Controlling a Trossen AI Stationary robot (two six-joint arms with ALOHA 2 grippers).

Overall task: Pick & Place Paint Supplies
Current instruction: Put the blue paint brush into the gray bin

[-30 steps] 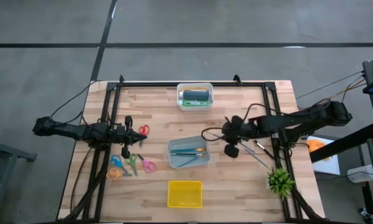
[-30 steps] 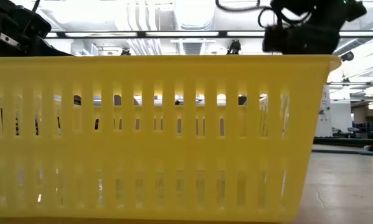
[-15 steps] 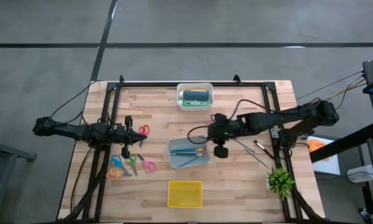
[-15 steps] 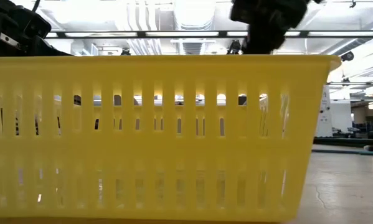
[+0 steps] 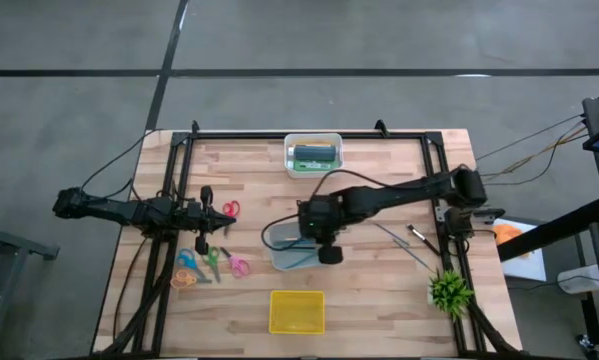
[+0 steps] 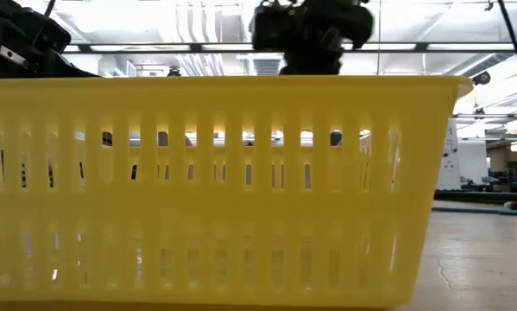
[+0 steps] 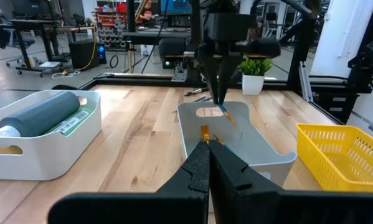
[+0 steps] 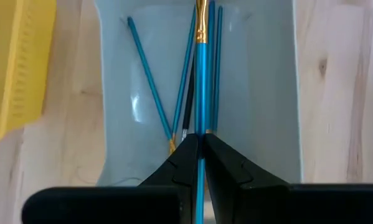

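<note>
Brush (image 8: 200,81) with a blue handle was pinched in the right pincer (image 8: 200,149), mid-frame in its wrist view, above the grey tray (image 8: 267,93).

High view: right pincer (image 5: 322,232) hung over it mid-frame. Left pincer (image 7: 208,163) waited, clenched empty. Placing step; next, let go.

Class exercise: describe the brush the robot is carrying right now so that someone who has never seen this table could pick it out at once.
Start at the grey tray in the middle of the wooden table, between the white bin and the yellow basket. The right gripper hangs over it, shut on a blue brush. Unlike the brushes that lie in the tray, this one is pinched between the fingers.
</note>
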